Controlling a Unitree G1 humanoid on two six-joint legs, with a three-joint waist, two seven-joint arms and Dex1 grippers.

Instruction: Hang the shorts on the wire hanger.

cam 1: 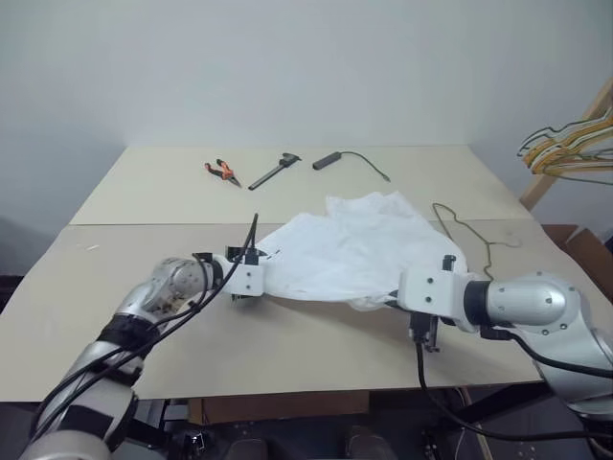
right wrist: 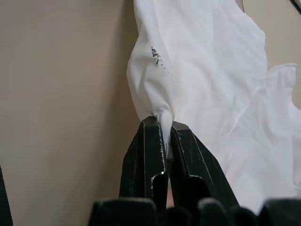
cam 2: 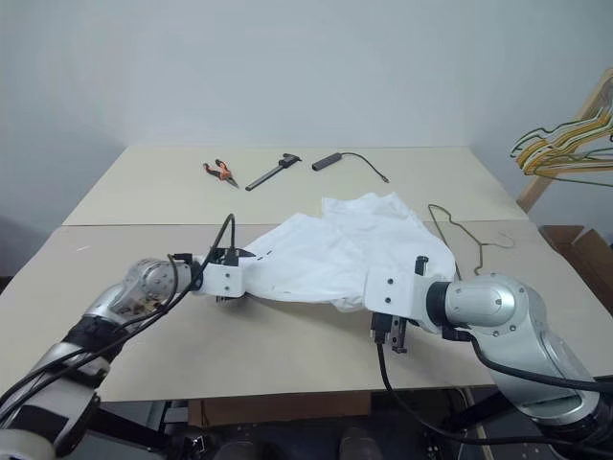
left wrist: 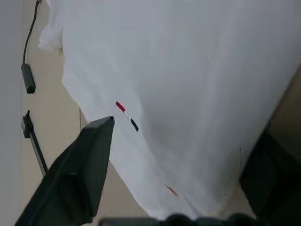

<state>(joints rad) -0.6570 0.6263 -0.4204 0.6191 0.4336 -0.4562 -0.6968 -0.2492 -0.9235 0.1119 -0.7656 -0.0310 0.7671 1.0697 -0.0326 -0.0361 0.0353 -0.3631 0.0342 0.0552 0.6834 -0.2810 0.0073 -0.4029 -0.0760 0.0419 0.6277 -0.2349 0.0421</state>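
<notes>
The counter [cam 1: 287, 335] is seen from above by both head views; the shorts [left wrist: 188, 94] are seen very near by each wrist view.

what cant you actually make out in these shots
- Wire hanger: in the head views its left part runs under the shorts.
- Left gripper: in the left wrist view its fingers straddle the cloth, but contact cannot be told.
- Right gripper: in the right head view the wrist housing hides its fingertips.
</notes>
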